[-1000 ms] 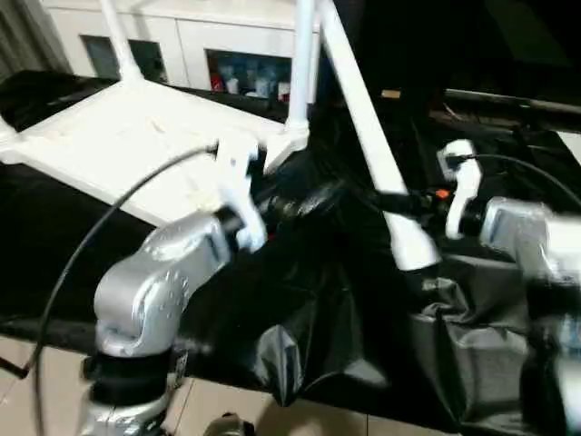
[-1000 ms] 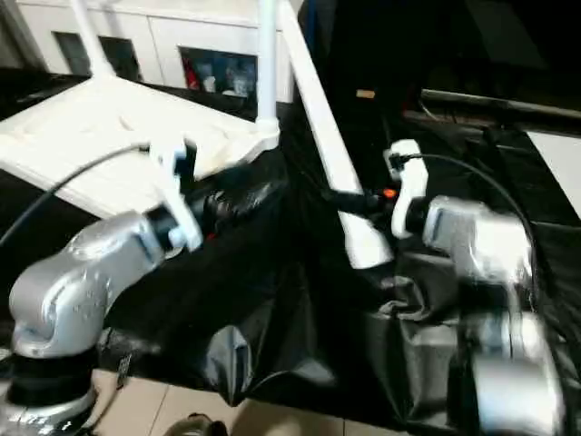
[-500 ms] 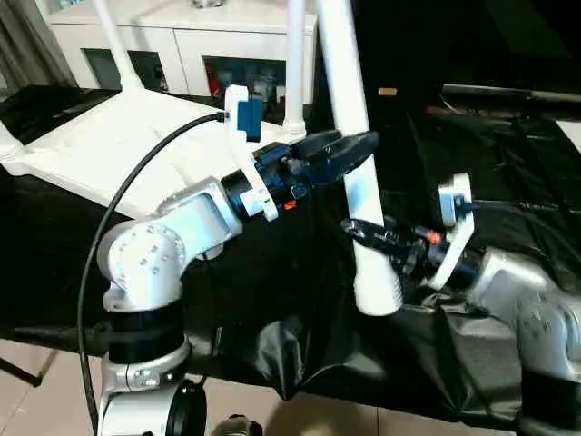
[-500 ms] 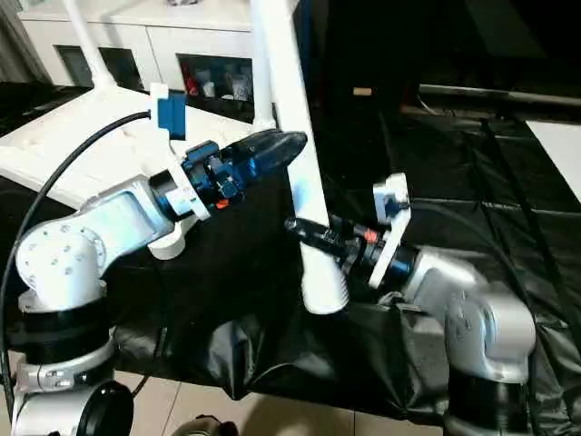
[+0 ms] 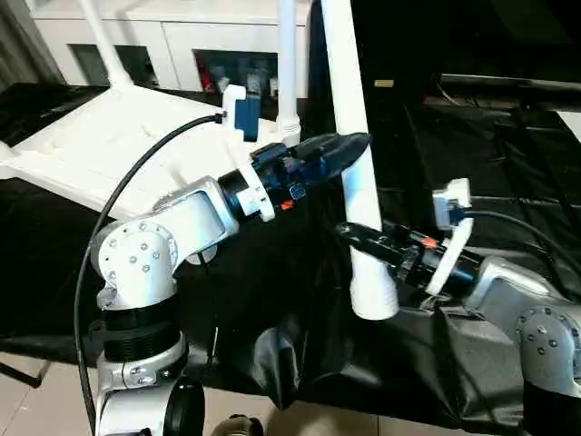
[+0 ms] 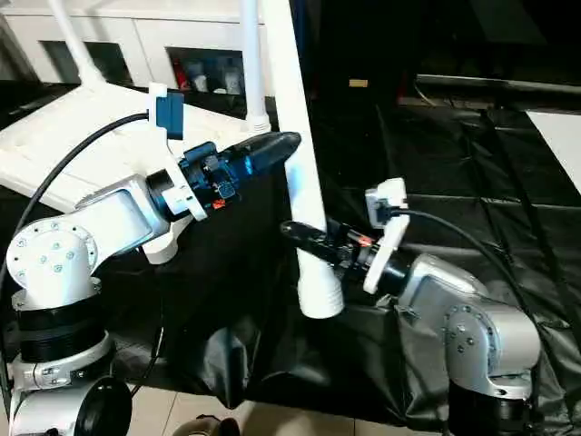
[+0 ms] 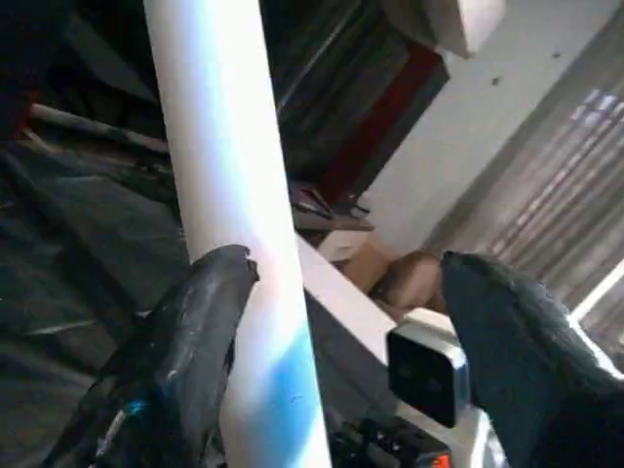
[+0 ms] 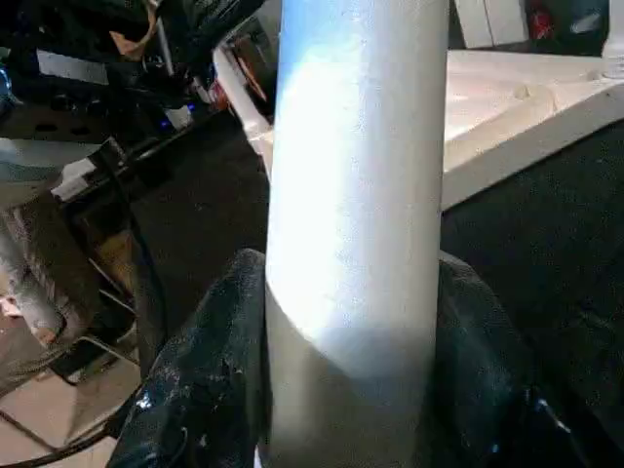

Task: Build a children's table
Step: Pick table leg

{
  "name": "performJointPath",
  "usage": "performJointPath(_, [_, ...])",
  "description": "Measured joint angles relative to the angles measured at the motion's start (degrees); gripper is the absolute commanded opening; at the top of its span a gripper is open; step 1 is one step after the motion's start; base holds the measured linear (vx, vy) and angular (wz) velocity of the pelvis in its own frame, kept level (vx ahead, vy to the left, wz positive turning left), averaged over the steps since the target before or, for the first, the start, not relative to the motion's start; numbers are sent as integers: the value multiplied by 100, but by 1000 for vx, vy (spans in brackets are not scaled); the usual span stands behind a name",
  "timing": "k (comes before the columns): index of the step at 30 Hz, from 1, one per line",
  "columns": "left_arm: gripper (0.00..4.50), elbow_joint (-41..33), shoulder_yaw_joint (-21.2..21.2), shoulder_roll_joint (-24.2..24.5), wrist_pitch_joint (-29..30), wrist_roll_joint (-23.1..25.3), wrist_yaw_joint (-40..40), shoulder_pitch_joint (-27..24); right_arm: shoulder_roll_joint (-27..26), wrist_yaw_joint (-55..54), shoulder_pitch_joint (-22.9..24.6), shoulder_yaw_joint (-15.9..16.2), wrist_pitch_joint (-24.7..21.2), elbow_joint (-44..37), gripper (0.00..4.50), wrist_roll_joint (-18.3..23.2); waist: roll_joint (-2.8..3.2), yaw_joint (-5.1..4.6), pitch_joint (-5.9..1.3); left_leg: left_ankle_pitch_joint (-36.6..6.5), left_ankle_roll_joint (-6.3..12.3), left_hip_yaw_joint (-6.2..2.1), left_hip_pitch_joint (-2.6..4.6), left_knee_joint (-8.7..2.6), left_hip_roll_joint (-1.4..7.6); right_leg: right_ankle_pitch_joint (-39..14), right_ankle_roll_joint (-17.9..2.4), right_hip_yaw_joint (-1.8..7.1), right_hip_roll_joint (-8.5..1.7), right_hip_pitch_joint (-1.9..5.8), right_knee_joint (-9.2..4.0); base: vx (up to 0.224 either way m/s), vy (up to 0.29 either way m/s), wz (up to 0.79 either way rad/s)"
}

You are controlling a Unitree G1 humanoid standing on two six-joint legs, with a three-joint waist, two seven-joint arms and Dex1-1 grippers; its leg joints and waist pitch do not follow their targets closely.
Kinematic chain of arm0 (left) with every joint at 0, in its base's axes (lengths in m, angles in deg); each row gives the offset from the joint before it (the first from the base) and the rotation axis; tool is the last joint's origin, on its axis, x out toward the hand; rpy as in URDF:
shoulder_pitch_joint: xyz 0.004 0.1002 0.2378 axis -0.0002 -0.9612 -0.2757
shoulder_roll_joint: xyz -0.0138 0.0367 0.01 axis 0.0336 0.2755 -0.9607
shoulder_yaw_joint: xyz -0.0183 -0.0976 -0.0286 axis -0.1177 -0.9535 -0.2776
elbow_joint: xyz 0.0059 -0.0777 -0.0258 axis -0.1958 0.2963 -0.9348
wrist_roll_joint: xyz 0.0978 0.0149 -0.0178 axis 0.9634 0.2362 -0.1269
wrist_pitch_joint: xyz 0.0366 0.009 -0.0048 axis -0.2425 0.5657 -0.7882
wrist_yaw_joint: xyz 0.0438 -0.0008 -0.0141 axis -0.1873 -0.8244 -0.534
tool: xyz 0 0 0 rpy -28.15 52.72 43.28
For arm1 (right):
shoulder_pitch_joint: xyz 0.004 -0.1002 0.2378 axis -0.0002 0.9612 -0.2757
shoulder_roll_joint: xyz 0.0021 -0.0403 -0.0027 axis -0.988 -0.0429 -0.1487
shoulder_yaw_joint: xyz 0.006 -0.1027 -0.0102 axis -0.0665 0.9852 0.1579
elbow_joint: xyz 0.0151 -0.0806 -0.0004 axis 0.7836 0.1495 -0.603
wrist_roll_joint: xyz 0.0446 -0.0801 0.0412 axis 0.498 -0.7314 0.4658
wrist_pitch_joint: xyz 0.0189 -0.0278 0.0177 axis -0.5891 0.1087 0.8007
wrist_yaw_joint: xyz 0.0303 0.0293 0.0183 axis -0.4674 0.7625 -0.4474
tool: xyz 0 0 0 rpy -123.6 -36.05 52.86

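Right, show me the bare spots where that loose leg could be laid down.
Bare black plastic sheet beyond the right gripper, toward the far dark rail. Crowded left of it: upturned white plastic tabletop, left gripper, and the long white tapered leg.

Both arms silver-grey metal, rounded elbow housings with small screw rings, black band under each. Left tool [image 5: 349, 145]: black glossy tapered fingers, blue and red bits at the base, white wrist bracket with a blue-fronted camera block, black cable looping back. Right tool [image 5: 359, 238]: black fingers, orange dot, white bracket, black cable trailing behind
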Motion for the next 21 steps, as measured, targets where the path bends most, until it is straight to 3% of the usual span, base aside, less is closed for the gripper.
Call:
performJointPath(2, [328, 2, -13, -6, -8, 3, -64, -18, 9, -34, 0, 14, -18, -19, 181, 13, -8, 2, 5, 0, -1, 0, 0, -3, 0, 0, 0, -1, 0, 0, -1, 0, 0, 0])
performJointPath(5, [288, 3, -40, -36, -5, -8, -169, -17, 41, -118, -20, 17, -39, -65, 181, 50, -9, 0, 7, 0, -1, 0, 0, -4, 0, 0, 0, 0, 0, 0, -2, 0, 0, 0])
performJointPath(7, [338, 12, -159, -89, 27, -54, -262, -13, 75, -128, -54, 17, -65, -105, 181, 68, -14, -6, 11, 1, -2, 0, 1, -6, 0, 0, 0, 0, 0, 0, -2, 0, 0, 0])
performJointPath(9, [329, 18, -231, -124, 86, -184, -352, -9, 117, -130, -58, 19, -98, -169, 181, 135, -16, -5, 16, 1, -3, 0, 1, -10, 0, 0, 0, -1, 0, -1, -2, 0, 0, 0])
performJointPath(11, [377, 92, -249, -142, 89, -187, -437, 17, 129, -103, -119, 63, -112, -254, 181, 260, -15, -5, 19, 1, -3, 0, 2, -14, 0, 0, 1, -1, 0, -2, -3, 0, 0, 0])
performJointPath(14, [385, 182, -224, -259, 53, -179, -597, 32, 142, -34, -241, 212, -111, -400, 181, 376, -30, -6, 29, 4, -7, 0, 4, -22, 0, 0, 1, -1, 1, -1, -9, 0, 0, 0])
performJointPath(17, [384, 218, -287, -291, 34, -202, -725, 32, 177, -42, -236, 259, -113, -395, 181, 375, -70, 2, 57, 6, -11, 0, 3, -28, 0, 0, 1, -2, 2, -4, -10, 0, 0, 0])
performJointPath(21, [346, 200, -368, -281, 63, -349, -765, 31, 159, -67, -237, 388, -113, -394, 181, 375, -82, -1, 65, 6, -11, 1, 1, -31, -1, 0, 1, -1, 2, -2, -21, 0, 0, 0])
